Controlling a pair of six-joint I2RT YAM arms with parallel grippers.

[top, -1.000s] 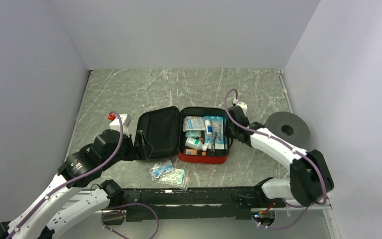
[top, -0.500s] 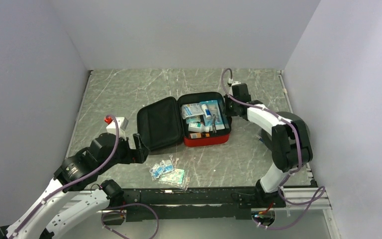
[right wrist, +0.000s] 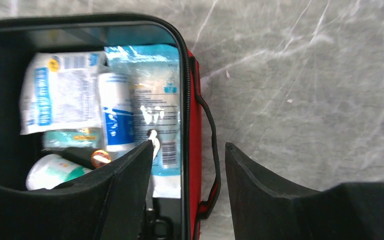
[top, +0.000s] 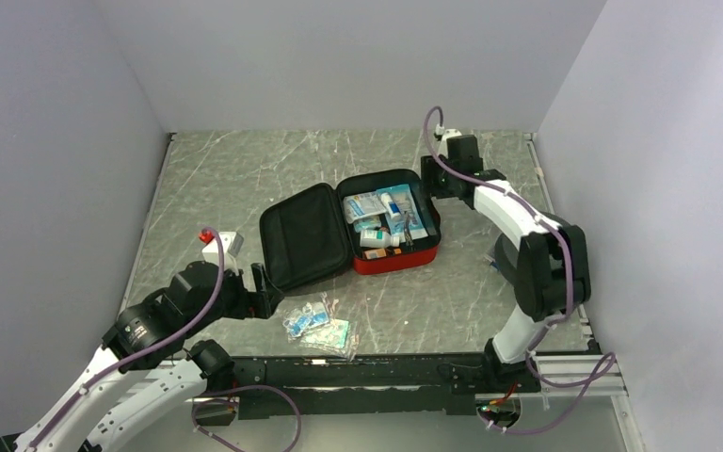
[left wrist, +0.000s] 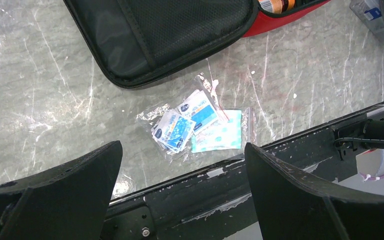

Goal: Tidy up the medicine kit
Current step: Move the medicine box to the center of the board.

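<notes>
The medicine kit (top: 397, 263) lies open in mid-table: a red case packed with tubes and packets, its black-lined lid (top: 303, 236) flat to the left. My right gripper (top: 430, 181) is at the kit's far right corner. In the right wrist view it (right wrist: 189, 145) is open, one finger over the contents and the other outside, astride the red wall (right wrist: 195, 125) and black handle (right wrist: 213, 131) without pinching them. My left gripper (top: 265, 286) hangs open and empty near the lid's near-left corner, above the table's front edge (left wrist: 182, 146). The lid (left wrist: 165, 30) fills the top of that view.
Clear bags of blue and teal sachets (top: 320, 329) (left wrist: 195, 127) lie on the marble just in front of the lid. A black rail (top: 367, 372) (left wrist: 280, 170) runs along the near edge. Grey walls close in the left, far and right sides.
The right gripper pulled the kit toward the far right, turning it slightly, then its jaws went from shut to open. The left gripper stayed about where it was.
</notes>
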